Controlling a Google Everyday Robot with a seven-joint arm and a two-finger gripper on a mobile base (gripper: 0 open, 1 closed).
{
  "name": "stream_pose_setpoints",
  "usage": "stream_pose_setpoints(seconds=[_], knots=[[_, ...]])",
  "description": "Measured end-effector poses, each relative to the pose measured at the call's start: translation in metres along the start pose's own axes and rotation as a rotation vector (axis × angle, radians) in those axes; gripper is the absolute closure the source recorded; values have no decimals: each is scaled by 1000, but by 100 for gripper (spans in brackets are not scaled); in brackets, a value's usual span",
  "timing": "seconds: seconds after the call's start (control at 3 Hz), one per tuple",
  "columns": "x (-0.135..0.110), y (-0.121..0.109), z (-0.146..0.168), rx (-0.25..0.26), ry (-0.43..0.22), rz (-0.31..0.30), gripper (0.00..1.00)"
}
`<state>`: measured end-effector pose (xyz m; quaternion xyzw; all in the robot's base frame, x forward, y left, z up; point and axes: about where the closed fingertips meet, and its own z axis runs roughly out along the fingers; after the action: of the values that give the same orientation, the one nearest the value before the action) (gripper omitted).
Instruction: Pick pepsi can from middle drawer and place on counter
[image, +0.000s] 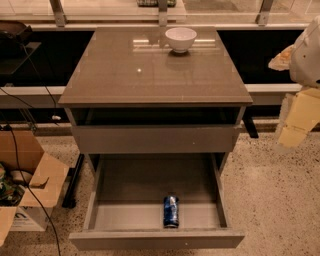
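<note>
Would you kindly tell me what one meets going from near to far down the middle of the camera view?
middle drawer, pepsi can, upper grey front, counter, white bowl; the gripper hangs at the right edge.

Warm, dim light falls from above. Glare streaks the counter (150, 70) near the bowl (180, 38); the open drawer (145, 185) sits in shadow. The gripper (299, 117), at the right edge, looks pale and washed-out.

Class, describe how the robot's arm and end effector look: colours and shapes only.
At the right edge, the arm is a rounded white shell. Below it, the end effector is pale yellow and blocky, with flat angular parts. No cables or markings show.
</note>
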<state>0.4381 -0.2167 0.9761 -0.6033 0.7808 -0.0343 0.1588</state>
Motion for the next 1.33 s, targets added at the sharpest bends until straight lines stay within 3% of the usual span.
stream_pose_setpoints(seconds=[0.33, 0.67, 1.0, 1.33], knots=[[0, 0, 0, 0, 0, 0, 0], [-12, 1, 13, 4, -54, 38, 0], [-33, 10, 45, -24, -130, 121, 0], [-46, 18, 86, -77, -177, 254, 0]])
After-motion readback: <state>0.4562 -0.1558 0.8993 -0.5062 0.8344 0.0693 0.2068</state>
